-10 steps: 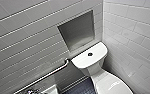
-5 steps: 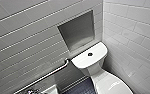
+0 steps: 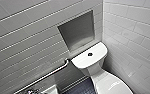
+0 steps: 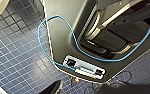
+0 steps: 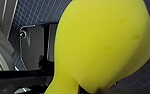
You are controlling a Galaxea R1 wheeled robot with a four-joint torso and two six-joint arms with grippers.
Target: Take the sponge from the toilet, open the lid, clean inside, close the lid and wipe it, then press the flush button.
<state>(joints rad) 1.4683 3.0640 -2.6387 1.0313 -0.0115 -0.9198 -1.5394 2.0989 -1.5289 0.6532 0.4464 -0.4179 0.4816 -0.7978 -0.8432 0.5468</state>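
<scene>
**Site.** A corner of a room with white-tiled walls point(image 3: 131, 30) and a dark blue, small-tiled floor point(image 3: 78, 88).

**Toilet.** The toilet point(image 3: 91, 62) stands in the corner, white and glossy. Its cistern backs against the wall directly below a grey recessed niche point(image 3: 78, 31). The flush button point(image 3: 90, 54), small, round and dark, sits in the middle of the cistern top. The lid point(image 3: 108, 83) lies down flat over the bowl. A metal grab rail point(image 3: 51, 72) runs slantwise along the wall just beside the cistern, on the robot's left.

**Sponge.** The sponge point(image 5: 103, 45) is off the toilet. In the right wrist view it sits very close to the camera, bright yellow and rounded, and is carried clear of the blue floor behind it. Its surface shows a few faint dents.

**Right claw.** The right claw point(image 5: 78, 88) pinches the sponge at its narrowed end. The sponge bulges out wide beyond the grip. The claw itself is hard to make out against the dark robot parts beside it.

**Left claw.** The left wrist view looks down on the blue floor and on the robot's base point(image 4: 61, 30), grey, with a blue cable point(image 4: 56, 16) looping across it to a socket panel point(image 4: 84, 67). The left claw point(image 4: 86, 90) shows as dark shapes at the picture's edge. I cannot tell whether it is spread or pressed together.
</scene>
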